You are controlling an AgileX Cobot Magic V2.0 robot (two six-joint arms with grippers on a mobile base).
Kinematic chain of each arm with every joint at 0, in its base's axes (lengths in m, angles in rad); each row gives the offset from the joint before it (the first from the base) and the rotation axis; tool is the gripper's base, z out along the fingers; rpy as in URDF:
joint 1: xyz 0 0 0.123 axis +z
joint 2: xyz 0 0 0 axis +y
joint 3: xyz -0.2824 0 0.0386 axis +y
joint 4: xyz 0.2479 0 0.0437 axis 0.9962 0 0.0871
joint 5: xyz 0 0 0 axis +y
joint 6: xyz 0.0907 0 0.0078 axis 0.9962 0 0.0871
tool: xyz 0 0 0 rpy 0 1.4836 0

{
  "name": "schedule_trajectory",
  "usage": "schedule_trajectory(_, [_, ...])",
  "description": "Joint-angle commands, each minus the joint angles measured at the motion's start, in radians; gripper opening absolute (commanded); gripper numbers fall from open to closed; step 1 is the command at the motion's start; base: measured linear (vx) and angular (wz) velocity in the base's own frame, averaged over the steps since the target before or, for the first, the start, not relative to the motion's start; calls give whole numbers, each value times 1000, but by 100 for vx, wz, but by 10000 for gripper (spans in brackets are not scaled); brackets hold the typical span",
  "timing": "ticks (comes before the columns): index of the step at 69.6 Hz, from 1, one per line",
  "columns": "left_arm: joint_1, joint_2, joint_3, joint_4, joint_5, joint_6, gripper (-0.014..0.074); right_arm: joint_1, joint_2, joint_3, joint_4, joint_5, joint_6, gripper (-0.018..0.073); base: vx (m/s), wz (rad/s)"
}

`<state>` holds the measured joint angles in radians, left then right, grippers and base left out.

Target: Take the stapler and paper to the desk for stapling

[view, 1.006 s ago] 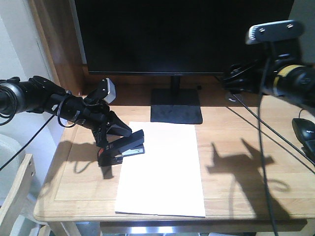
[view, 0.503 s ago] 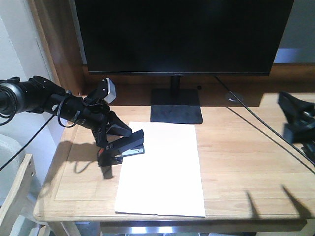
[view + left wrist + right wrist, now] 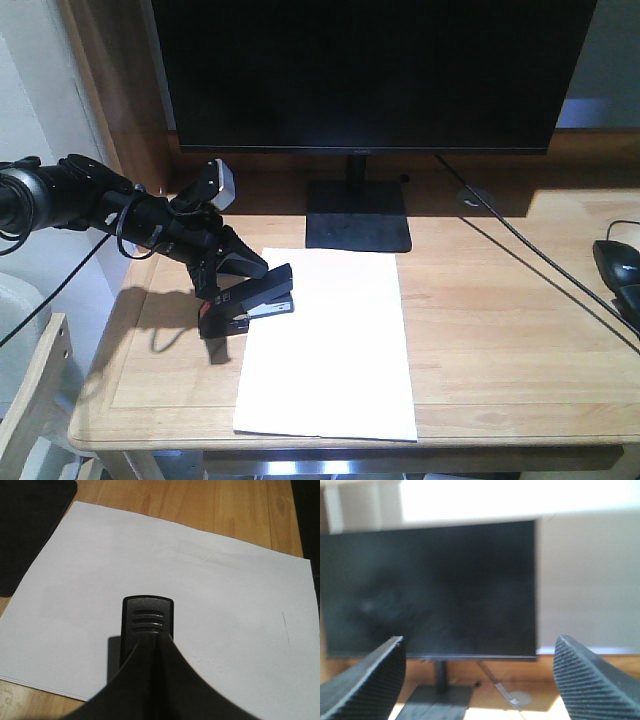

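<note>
While left jaws pinch the stapler (image 3: pixel 256 303) over the paper (image 3: pixel 330 350), only the right wrist view shows right jaws spread.

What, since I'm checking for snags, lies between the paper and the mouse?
In the front-facing view, between the paper and the mouse lies bare desk, crossed by a black cable.

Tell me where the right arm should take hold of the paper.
Probably its near right corner, coming from the right: the paper lies flat on the desk, its left edge is under the stapler held by the left tool, and the right side is bare.
</note>
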<state>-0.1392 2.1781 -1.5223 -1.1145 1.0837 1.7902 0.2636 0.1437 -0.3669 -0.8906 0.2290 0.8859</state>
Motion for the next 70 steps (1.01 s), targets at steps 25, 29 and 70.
schedule_trajectory(25, [-2, -63, -27, -60, 29, -9, -7, -4, -110, 50, -21, 48, 3, 581, 0, 0])
schedule_trajectory(29, [-2, -63, -27, -60, 29, -9, -7, -4, -110, 50, -21, 48, 1, 581, 0, 0])
schedule_trajectory(70, [-2, -63, -27, -60, 29, -9, -7, -4, -110, 50, -21, 48, 1, 581, 0, 0])
